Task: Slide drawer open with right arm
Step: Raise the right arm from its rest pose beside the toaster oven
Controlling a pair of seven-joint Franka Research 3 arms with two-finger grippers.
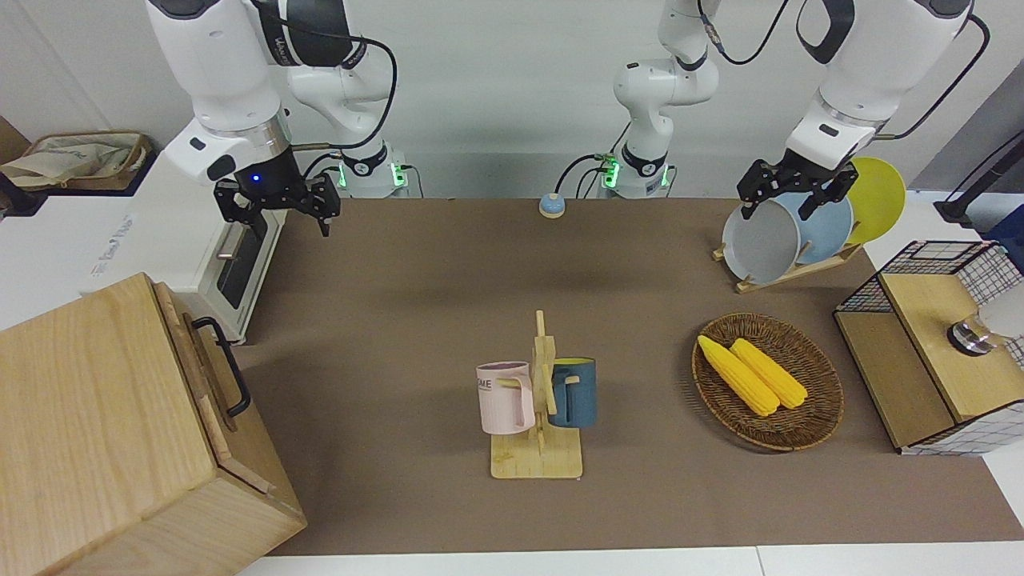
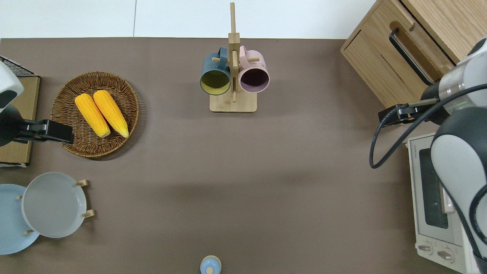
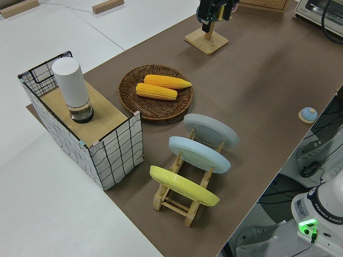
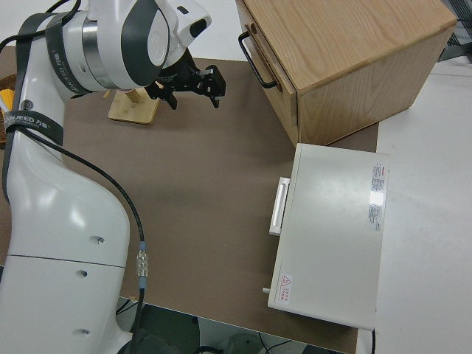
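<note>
The drawer (image 1: 202,376) is a pale-wood panel with a black loop handle (image 1: 226,366) on the big wooden cabinet (image 1: 88,432) at the right arm's end of the table. It sits flush with the cabinet and looks closed. It also shows in the overhead view (image 2: 422,49) and the right side view (image 4: 274,63). My right gripper (image 1: 278,214), blue light on its wrist, is open and empty. It hangs over the mat (image 2: 393,113) by the cabinet's corner nearer the robots, apart from the handle (image 2: 409,57). It is also in the right side view (image 4: 193,92). My left gripper (image 1: 780,200) is parked and open.
A white toaster oven (image 1: 232,256) stands beside the cabinet, nearer the robots. A mug rack (image 1: 538,400) with two mugs is mid-table. A wicker basket (image 1: 816,416) with corn, a plate rack (image 1: 792,232) and a wire-mesh box (image 1: 936,360) are at the left arm's end.
</note>
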